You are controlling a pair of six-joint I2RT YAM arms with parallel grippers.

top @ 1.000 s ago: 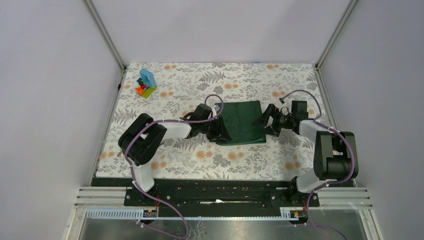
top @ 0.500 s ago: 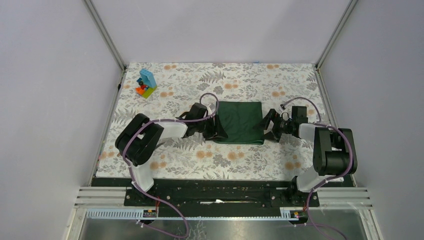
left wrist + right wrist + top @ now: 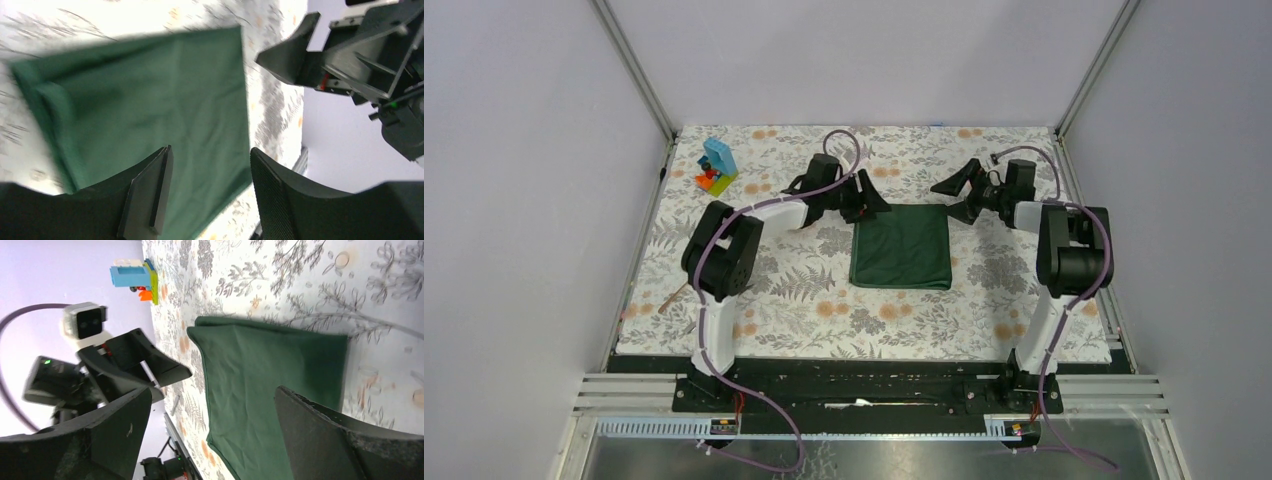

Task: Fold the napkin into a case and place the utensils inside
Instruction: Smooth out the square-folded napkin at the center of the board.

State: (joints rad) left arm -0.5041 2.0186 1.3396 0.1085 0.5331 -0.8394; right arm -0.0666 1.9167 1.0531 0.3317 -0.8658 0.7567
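The dark green napkin [image 3: 902,248] lies flat as a folded rectangle in the middle of the floral table cover; no narrow case shows. My left gripper [image 3: 871,201] hovers open at its far left corner, and in the left wrist view the cloth [image 3: 150,95] lies below the gripper [image 3: 210,195] with nothing between the jaws. My right gripper [image 3: 955,196] stands wide open at the far right corner, above the cloth [image 3: 270,380] in its own view [image 3: 212,395]. One slim brownish utensil [image 3: 674,298] lies near the table's left edge.
A colourful toy block stack [image 3: 716,167] stands at the far left of the table and shows again as the blocks [image 3: 135,277] in the right wrist view. Grey walls with metal posts close in the table on three sides.
Both arms have swung from the napkin's near side edges up to its far corners. The left gripper's jaws have spread wider and let go of the cloth, which now lies flat.
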